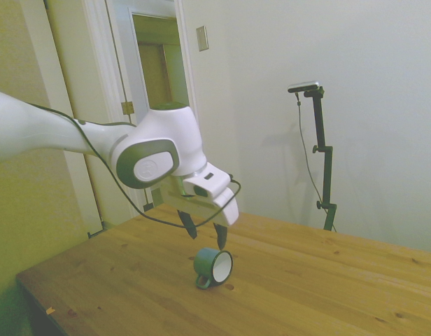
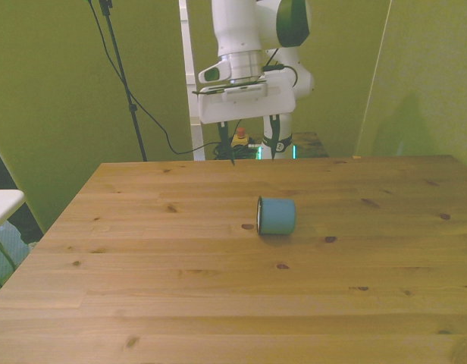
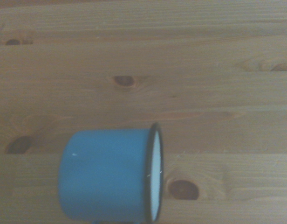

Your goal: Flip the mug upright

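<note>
Mug on its side on the pine bench, gripper hanging open above it.

The gripper (image 1: 204, 234) hovered with its two dark fingers spread apart and nothing between them, clear of everything. Just below it the mug (image 1: 213, 266) lay tipped over on the bench (image 1: 327, 294), white mouth facing sideways, green handle down against the wood. Up close the mug (image 3: 111, 175) showed its thin dark rim and blue-green wall across knotty planks. From the front the gripper (image 2: 249, 142) sat above the bench's far edge, the mug (image 2: 276, 215) lower and nearer the camera. Behind the gripper stood plain pale walls, a white-framed doorway (image 1: 156, 84) and a wall switch plate (image 1: 202, 38).
</note>
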`<state>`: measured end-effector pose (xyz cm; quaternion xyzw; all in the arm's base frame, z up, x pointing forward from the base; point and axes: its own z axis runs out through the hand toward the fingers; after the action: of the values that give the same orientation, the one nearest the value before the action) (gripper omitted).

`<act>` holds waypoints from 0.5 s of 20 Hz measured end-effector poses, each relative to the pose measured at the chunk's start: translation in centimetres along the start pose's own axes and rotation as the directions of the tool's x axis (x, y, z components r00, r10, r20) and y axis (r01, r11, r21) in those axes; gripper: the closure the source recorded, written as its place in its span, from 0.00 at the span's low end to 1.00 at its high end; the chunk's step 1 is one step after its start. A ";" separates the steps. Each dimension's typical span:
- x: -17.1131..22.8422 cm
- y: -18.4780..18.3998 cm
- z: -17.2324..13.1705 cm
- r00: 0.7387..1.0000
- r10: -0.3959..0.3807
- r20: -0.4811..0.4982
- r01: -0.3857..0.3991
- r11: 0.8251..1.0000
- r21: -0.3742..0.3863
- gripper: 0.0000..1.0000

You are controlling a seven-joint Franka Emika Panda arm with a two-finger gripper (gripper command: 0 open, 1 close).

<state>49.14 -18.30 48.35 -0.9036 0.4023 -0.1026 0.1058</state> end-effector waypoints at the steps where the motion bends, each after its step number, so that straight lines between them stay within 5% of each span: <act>1: 0.8 0.3 0.3 1.000 0.001 0.008 -0.001 1.000 0.011 0.00; 10: 4.7 0.0 5.4 0.969 -0.044 0.243 0.010 0.990 0.140 0.00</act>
<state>53.67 -21.28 43.70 -0.9052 0.3658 -0.0187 0.2154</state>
